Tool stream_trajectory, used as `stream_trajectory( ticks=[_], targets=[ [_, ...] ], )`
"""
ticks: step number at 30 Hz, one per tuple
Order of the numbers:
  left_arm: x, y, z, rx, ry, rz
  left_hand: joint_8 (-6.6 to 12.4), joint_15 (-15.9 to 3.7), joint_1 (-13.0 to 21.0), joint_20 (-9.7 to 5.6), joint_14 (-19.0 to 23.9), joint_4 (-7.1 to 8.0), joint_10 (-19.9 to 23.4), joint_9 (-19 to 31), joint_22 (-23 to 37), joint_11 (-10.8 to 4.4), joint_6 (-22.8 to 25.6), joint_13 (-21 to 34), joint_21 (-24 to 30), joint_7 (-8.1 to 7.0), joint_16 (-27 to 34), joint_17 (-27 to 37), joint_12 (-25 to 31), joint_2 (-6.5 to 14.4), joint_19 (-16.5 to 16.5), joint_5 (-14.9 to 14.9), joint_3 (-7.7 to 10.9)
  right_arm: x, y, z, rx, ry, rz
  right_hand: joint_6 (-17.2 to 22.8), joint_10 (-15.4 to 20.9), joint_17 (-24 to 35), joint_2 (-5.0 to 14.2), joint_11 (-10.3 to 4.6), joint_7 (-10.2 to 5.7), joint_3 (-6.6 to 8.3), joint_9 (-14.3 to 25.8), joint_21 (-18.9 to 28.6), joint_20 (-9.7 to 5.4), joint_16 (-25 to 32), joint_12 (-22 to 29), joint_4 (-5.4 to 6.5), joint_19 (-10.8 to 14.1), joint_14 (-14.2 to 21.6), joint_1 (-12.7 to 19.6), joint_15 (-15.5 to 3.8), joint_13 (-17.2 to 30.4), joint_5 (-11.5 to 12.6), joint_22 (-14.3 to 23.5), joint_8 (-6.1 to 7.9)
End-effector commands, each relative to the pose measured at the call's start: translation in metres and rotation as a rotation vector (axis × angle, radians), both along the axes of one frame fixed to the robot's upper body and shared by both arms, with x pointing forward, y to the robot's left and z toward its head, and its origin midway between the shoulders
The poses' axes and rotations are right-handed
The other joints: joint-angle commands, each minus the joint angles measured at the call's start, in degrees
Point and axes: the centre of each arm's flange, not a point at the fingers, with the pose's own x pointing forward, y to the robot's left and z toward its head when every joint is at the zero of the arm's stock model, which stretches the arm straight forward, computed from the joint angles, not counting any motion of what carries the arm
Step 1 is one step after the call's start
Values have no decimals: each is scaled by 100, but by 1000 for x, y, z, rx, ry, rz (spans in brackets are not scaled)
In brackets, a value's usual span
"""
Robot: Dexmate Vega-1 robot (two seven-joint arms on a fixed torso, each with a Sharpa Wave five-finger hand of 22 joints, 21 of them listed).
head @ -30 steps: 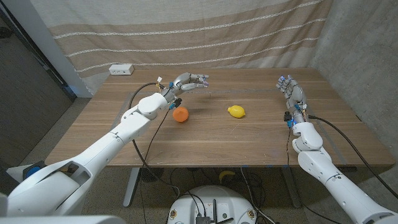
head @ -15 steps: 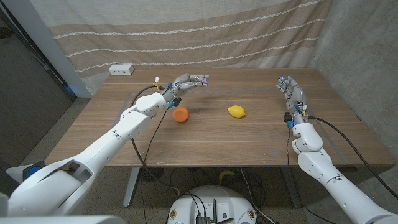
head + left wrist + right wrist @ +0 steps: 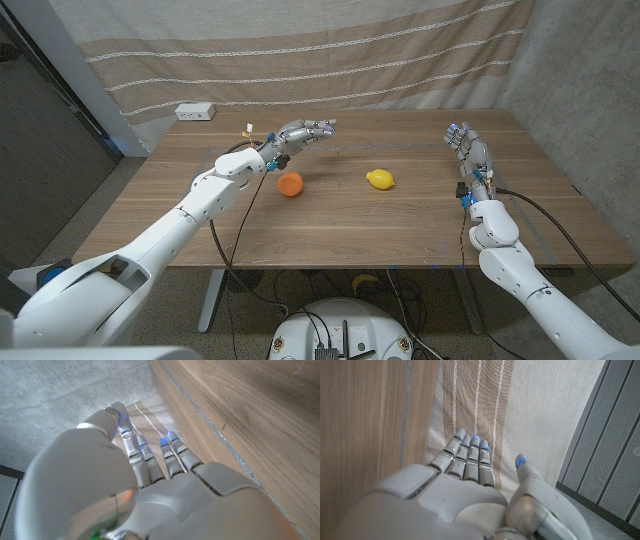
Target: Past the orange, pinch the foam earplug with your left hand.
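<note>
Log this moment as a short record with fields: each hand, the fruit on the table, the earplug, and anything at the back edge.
left hand: raised over the table beyond the orange, fingers extended
right hand: upright near the table's right side, fingers apart, empty
orange: on the wooden table, beside the left forearm
lemon: on the table, right of the orange, apart from both hands
foam earplug: cannot be made out in these views
power strip: white, at the table's far left corner
task state: pinch closed
</note>
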Motion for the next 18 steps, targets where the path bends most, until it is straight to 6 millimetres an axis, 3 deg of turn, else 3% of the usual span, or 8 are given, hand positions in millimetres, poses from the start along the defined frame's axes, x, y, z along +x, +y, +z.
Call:
stream_trajectory(
  ticks=[1, 18],
  targets=[
    [5, 6, 2, -27, 64, -81, 871, -1002, -79, -87, -45, 8, -45, 1540, 6, -6, 10, 31, -21, -31, -2, 21, -12, 0, -15, 44, 48, -11, 10, -6, 4, -4, -26, 38, 26, 20, -11, 8, 6, 50, 14, -16, 22, 23, 17, 18, 53, 23, -59, -39, 30, 0, 18, -7],
    [4, 14, 7, -44, 67, -141, 875, -1000, -139, -71, -67, 7, -82, 1516, 10, -7, -8, 33, -22, -40, 9, 23, -4, -18, -34, 116, 90, -22, 23, -7, -1, -34, -41, 34, 25, 15, -11, 3, 1, 61, 14, -42, 21, 24, 16, 13, 63, 28, -66, -46, 29, 0, 19, -10]
  ],
)
